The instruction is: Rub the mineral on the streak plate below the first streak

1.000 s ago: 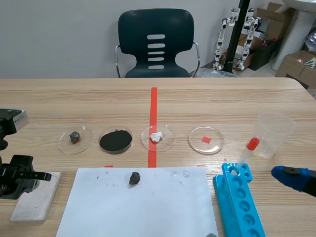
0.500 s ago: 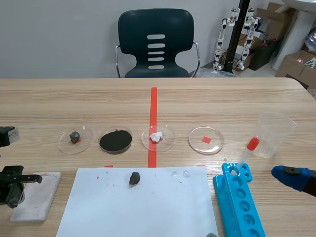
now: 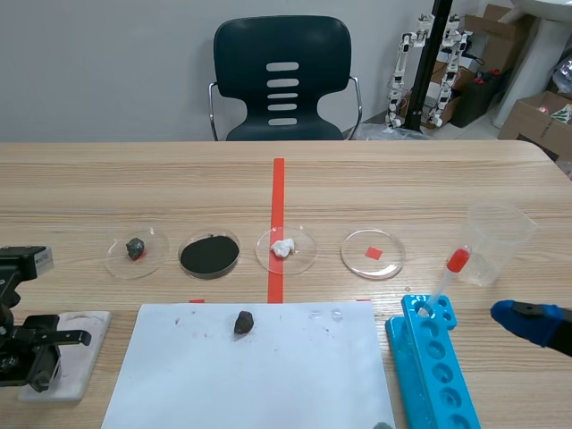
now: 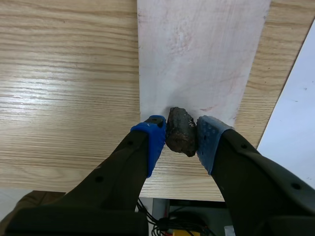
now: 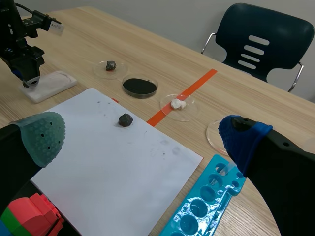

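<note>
Left gripper (image 4: 181, 136) is clamping the mineral (image 4: 180, 131), having lowered it to the streak plate's (image 4: 197, 49) near edge since a second ago; the stroke is likely just starting. Right gripper (image 5: 141, 135) is idling wide open.

A pale wooden table (image 3: 402, 179) fills the foreground; behind its far edge stands 1 dark teal chair (image 3: 282, 76) (slotted backrest, thin metal armrests), near the middle; a plain grey wall (image 3: 107, 63) closes the room; toward the far right, cardboard boxes (image 3: 536, 112) sit near a black pole (image 3: 438, 54); the light is even and soft.
</note>
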{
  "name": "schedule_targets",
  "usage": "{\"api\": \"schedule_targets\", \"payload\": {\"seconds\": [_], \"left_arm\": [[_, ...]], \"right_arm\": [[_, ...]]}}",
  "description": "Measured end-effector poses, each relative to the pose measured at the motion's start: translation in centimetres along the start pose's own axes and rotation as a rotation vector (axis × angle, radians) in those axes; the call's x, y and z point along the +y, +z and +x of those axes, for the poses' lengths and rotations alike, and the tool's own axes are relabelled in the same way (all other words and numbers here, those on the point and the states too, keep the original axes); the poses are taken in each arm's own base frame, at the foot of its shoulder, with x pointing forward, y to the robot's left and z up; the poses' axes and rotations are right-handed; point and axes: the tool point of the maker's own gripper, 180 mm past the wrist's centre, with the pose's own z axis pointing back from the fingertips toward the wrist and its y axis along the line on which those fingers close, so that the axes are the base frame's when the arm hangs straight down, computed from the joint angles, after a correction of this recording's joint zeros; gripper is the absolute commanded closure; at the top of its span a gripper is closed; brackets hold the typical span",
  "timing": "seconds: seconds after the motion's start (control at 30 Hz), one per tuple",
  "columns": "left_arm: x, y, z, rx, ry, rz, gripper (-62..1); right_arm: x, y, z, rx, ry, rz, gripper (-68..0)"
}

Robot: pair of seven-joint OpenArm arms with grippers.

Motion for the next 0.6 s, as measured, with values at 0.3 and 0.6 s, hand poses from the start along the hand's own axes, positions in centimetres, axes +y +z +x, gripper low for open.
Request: {"api": "schedule_targets", "payload": {"seconds": [0.3, 0.6], "left_arm": [[-0.38, -0.22, 0.11, -0.011, 0.0, -0.009, -10.0], [-0.31, -0.46, 0.08, -0.014, 0.002, -0.002, -10.0]], "right_arm": [[0.0, 0.0, 0.0, 0.0, 0.0, 0.0, -67.9], [0.0, 0.0, 0.0, 0.0, 0.0, 0.0, -67.9]]}}
